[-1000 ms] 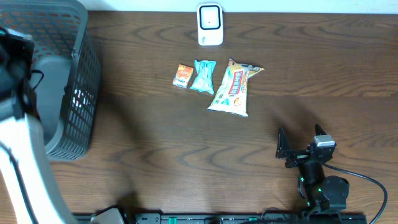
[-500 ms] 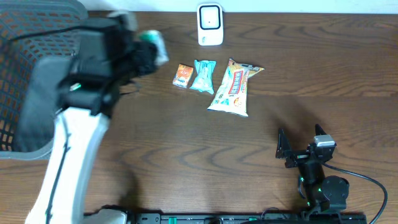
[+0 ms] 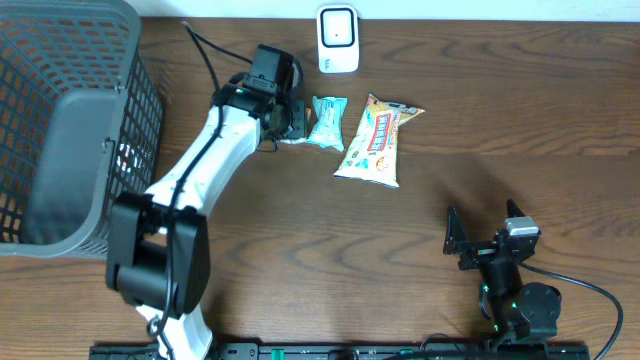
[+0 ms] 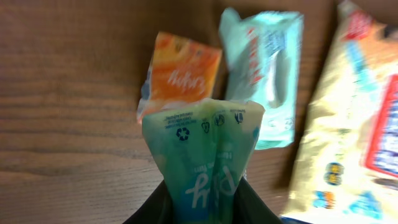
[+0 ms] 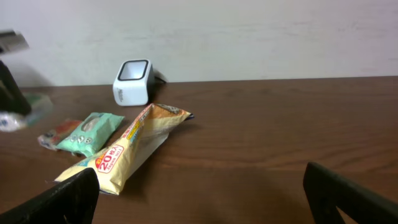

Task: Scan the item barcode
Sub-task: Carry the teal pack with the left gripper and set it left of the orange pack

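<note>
Left claw (image 3: 288, 118) is opening on a green pouch (image 4: 202, 149), which sticks up from between its jaws in the wrist view with recycling marks and upside-down print facing the lens (no barcode shows on that face). A second ago this arm was far over at the left edge of the overhead frame by the grey basket (image 3: 140, 130). It has since swung across with the pouch and now sits in the upper middle, right over the orange packet (image 4: 182, 78), with the teal packet (image 4: 267, 68) and the yellow bag (image 3: 375, 140) lined up to its right on the surface (image 3: 300, 240). That brings the item near the white scanner (image 3: 338, 40) at the top centre, though it is below and left of the scanner and not in front of its window, so I judge the scan itself is not yet done. Right claw (image 3: 485, 232) sits released and spread wide at the lower right, unmoved.
</note>
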Robot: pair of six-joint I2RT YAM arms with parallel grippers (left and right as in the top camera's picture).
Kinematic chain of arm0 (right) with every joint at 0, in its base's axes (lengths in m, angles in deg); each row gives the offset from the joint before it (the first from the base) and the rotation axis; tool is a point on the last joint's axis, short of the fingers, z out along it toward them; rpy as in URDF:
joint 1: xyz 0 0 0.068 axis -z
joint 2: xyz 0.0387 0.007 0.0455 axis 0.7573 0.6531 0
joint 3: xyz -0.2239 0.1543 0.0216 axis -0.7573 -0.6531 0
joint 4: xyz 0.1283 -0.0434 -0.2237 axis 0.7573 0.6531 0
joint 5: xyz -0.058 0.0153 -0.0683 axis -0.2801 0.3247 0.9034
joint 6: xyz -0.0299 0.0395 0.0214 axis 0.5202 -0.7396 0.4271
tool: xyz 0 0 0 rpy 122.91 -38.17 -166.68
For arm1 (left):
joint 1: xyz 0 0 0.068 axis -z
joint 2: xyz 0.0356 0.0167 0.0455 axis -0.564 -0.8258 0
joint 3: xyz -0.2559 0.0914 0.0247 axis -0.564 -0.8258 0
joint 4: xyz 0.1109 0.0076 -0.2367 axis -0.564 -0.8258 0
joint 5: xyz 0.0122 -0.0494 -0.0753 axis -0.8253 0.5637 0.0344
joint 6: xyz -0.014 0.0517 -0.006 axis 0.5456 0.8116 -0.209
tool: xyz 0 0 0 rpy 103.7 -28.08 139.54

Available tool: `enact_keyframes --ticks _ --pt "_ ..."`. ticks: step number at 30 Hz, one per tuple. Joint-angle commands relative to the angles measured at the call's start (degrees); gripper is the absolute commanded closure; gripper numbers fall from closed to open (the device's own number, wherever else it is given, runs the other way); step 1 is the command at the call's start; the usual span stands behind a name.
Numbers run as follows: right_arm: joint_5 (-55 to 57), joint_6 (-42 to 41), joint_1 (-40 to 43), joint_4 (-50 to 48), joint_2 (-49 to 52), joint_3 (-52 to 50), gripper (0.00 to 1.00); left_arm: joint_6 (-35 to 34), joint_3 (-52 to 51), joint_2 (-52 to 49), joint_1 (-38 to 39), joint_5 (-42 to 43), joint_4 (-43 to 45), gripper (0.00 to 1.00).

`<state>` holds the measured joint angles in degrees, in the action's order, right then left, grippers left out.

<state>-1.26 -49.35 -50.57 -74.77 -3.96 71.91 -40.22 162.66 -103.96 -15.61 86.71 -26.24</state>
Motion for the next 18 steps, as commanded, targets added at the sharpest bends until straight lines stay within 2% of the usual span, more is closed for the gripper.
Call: enact_keyframes --ticks 1,3,5,7,10,11,12,16,18 --pt "0.20 0.90 0.50 0.24 -0.24 -0.07 0.01 0.81 0.09 -0.48 -0.04 -1.11 -0.63 0.77" --pt "0.20 0.90 0.50 0.24 -0.24 -0.07 0.01 0.81 0.09 -0.42 -0.04 -2.49 -1.31 0.73" --pt "0.22 0.90 0.50 0.24 -0.24 -0.07 0.01 0.79 0.09 -0.42 -0.04 -5.44 -2.58 0.73" --pt "0.20 0.90 0.50 0.24 -0.24 -0.07 0.01 0.35 0.09 -0.42 -0.04 -12.46 -4.22 0.74" --pt "0.20 0.90 0.50 0.24 -0.24 -0.07 0.01 -4.11 0.09 -0.42 -0.39 -22.67 -5.18 0.73" --pt "0.20 0.90 0.50 0.24 -0.24 -0.07 0.01 -4.68 0.09 -0.42 -0.57 -23.76 -5.07 0.69" --pt "0.20 0.90 0.50 0.24 -0.24 -0.07 0.01 -4.66 0.09 -0.42 -0.92 -23.82 -4.44 0.66" --pt "0.20 0.90 0.50 0.24 -0.24 -0.07 0.01 -4.68 0.09 -0.76 -1.29 -21.20 -2.71 0.65" --pt "0.20 0.90 0.50 0.24 -0.24 -0.07 0.01 -4.68 0.09 -1.03 -1.29 -18.58 -1.84 0.51"
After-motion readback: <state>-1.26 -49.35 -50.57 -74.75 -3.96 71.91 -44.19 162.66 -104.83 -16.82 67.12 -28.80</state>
